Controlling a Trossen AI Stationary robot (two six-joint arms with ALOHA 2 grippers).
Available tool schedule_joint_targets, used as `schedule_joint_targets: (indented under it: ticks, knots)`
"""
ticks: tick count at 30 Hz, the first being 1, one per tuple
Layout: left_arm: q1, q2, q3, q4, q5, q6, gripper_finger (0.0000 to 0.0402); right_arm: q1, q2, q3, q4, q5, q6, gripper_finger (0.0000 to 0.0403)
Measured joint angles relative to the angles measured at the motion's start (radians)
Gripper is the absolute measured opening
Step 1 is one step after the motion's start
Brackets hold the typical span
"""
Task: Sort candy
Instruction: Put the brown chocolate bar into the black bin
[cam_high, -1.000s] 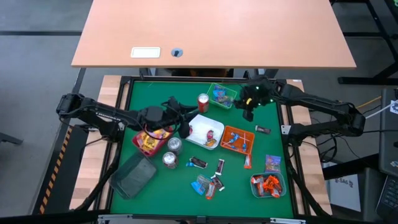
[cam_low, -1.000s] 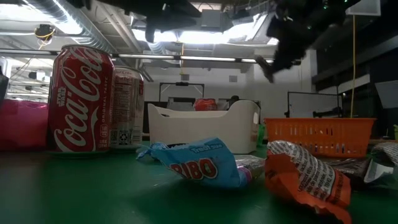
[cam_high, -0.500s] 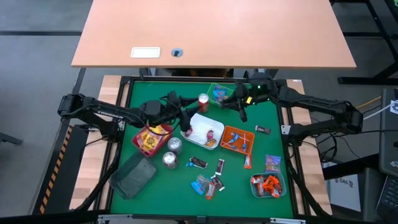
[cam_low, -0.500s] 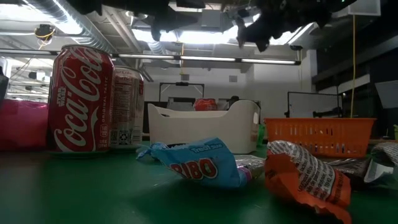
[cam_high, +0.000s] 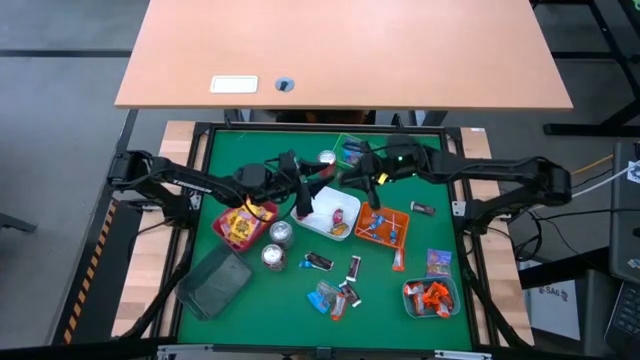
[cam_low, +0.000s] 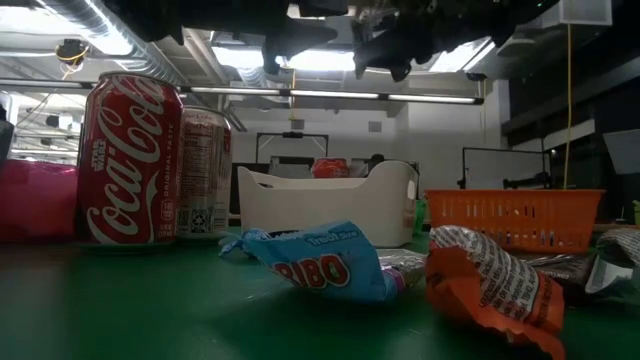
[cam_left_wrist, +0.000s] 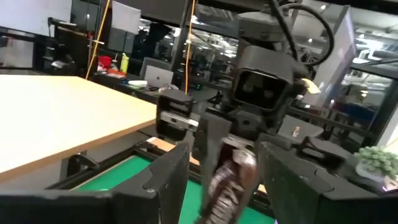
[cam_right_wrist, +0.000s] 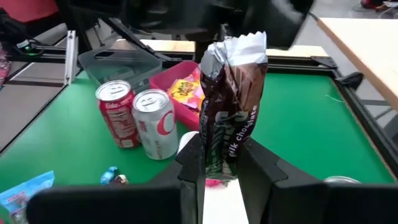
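My right gripper (cam_high: 358, 182) hangs over the far edge of the white tray (cam_high: 322, 222), shut on a brown milk-chocolate bar (cam_right_wrist: 231, 93) of the candy. My left gripper (cam_high: 303, 203) faces it from the left, open. In the left wrist view the bar (cam_left_wrist: 227, 180) shows between the open fingers; I cannot tell whether they touch it. Loose candy lies on the green mat: dark bars (cam_high: 318, 262), blue and orange packets (cam_high: 335, 297) and a purple-blue packet (cam_high: 438, 262). My right gripper pinches the bar's lower end (cam_right_wrist: 224, 149) between its two fingers. The fingers come from the table's right, slanting a little down. The rest of the bar sticks out past the fingertips toward my left gripper. The bar is lifted clear of the tray.
Around the white tray stand a pink tray (cam_high: 240, 228), a grey tray (cam_high: 215, 280), an orange tray (cam_high: 385, 225), a far green tray (cam_high: 355, 150) and a near-right green tray (cam_high: 432, 297) with orange sweets. Three cans (cam_high: 327, 160), (cam_high: 280, 232), (cam_high: 272, 257) stand nearby.
My right gripper has carried the bar toward the table's left, from beside the far green tray to over the white tray's far edge. It has tipped up from pointing down to nearly level. My left gripper has edged right toward it.
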Motion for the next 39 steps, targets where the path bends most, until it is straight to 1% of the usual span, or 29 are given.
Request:
schedule_joint_targets:
  ticks: [7,10,14,18,25,29,39]
  knots:
    - [-0.007,0.0,0.0,0.008,0.027,0.002,0.0186,0.044,0.048,0.0,0.099,0.001,0.062,0.0067]
    - [-0.006,0.0,0.0,0.009,0.052,0.001,0.0186,0.045,0.064,0.0,0.137,0.0,0.069,0.0067]
    - [-0.007,0.0,0.0,0.004,0.071,0.002,0.0186,0.042,0.065,-0.001,0.176,0.001,0.129,0.0067]
    - [-0.006,0.0,0.0,0.002,0.096,0.002,0.0186,0.042,0.065,-0.001,0.209,0.001,0.159,0.0067]
    - [-0.006,0.0,0.0,0.0,0.097,0.007,0.0182,0.042,0.065,-0.001,0.215,0.0,0.163,0.0067]
    - [-0.006,0.0,0.0,0.0,0.096,0.051,0.0162,0.042,0.065,-0.001,0.215,0.0,0.163,0.0067]
    - [-0.006,0.0,0.0,0.001,0.094,0.055,0.0084,0.042,0.065,-0.001,0.215,-0.001,0.166,0.0067]
